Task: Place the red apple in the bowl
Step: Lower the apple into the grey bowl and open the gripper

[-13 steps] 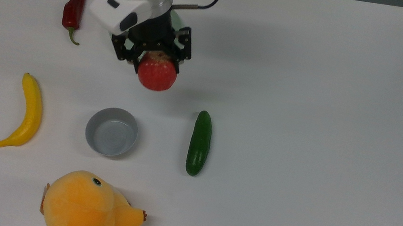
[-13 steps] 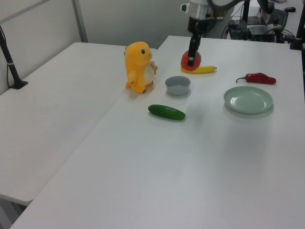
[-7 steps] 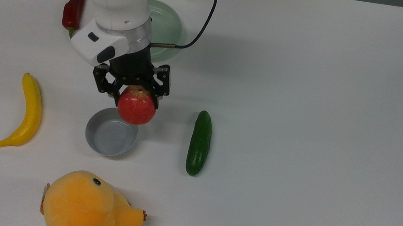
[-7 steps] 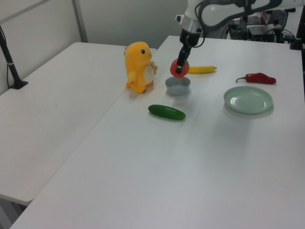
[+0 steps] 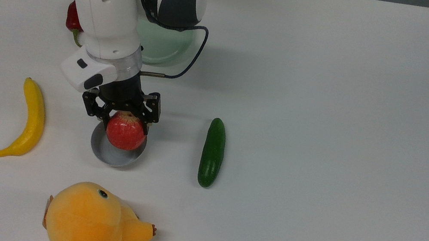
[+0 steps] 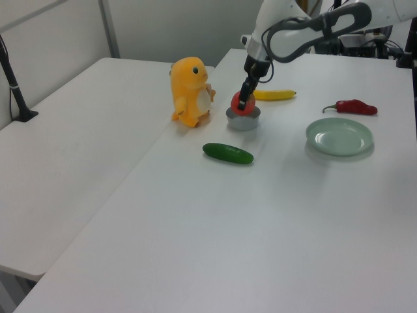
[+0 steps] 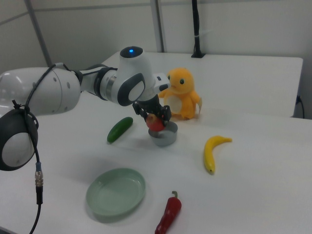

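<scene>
Red against the grey rim, the red apple sits clamped between the jaws of the gripper, held directly over the bowl; in the right view its underside seems to be at about rim level, though I cannot tell whether it touches. In the top view a banana lies to the top view's left and a cucumber to its right, both apart from the bowl

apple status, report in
Gripper shut on the red apple. Apple over the bowl, not yet released. Nothing in the way; cucumber and banana lie apart.
</scene>
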